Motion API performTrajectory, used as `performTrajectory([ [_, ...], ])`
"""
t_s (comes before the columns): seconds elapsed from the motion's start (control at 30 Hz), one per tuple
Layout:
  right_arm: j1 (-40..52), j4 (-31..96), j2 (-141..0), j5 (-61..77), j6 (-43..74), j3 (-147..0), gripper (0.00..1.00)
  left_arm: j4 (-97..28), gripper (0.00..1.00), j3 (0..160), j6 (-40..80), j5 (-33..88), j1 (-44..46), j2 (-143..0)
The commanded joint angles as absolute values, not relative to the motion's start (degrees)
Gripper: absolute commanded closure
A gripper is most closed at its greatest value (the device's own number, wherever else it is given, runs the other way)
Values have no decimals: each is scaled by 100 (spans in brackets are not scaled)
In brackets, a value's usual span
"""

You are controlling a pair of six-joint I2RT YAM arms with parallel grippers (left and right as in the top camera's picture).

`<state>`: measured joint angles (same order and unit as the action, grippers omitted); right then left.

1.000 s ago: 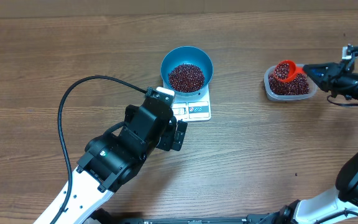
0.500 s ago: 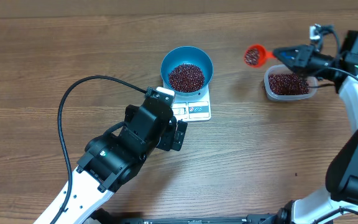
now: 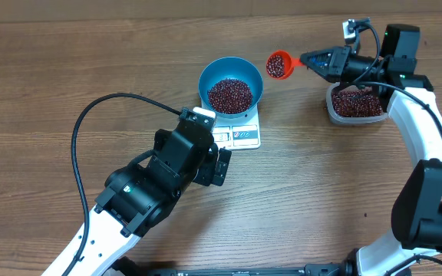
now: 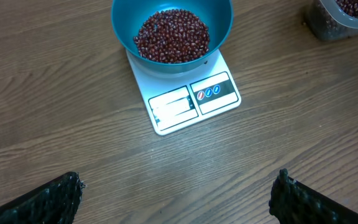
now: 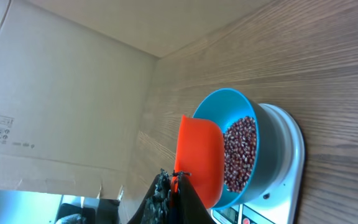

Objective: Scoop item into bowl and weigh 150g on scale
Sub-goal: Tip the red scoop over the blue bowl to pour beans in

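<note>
Scoop (image 3: 279, 64), loaded, had travelled from the tub (image 3: 331, 105) to just right of the bowl (image 3: 203, 80), its handle clamped in the right gripper (image 3: 314, 59); another pour looked close. The bowl sat on the scale (image 3: 245, 136), already holding beans (image 3: 230, 95). The left gripper (image 4: 176, 193) hung spread wide and empty nearby, and nothing blocked the path.

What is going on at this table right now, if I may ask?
The right hand, shut on an orange scoop, holds it loaded with red beans just beside the blue bowl, short of its rim. The bowl sits on the white scale and already holds a heap of beans. The clear tub has more. The left hand hangs open in front of the scale.
</note>
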<state>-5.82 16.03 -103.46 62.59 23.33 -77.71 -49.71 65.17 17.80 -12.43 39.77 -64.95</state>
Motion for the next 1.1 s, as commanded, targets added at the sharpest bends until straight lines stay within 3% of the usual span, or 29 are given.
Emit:
performTrajectory([
  [0.0,-329,1522,-10363,6193,2401,-7872,96,-4950,0,6508,1673,-1216,3975,-6525],
  [0.57,679,950,-10363,3942,2335,-7872,96,-4950,0,6508,1673,-1216,3975,-6525],
  [1.07,849,1181,-10366,3942,1146,-7872,96,-4950,0,6508,1673,-1216,3975,-6525],
])
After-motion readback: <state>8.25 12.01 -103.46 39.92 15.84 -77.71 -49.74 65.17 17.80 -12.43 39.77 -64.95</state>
